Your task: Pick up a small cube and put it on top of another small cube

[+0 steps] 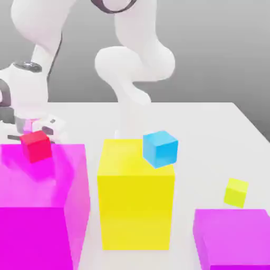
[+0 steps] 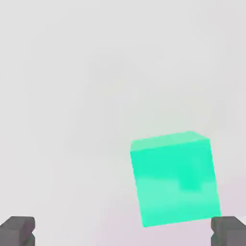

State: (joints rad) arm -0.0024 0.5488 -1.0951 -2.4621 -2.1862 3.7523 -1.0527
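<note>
Gripper spread fully wide, dark matte fingertips far apart, holding nothing. Between and beyond them, small teal-green cube, glossy and plain-faced, tilted on pale smooth table, near one fingertip. In exterior view: white rounded arm behind tall yellow block, sky-blue cube, red cube, opaque magenta blocks, yellow-green cube.

light: bright, even, diffuse | shadows: faint, soft on white table | focus: slightly soft | glare: none
</note>
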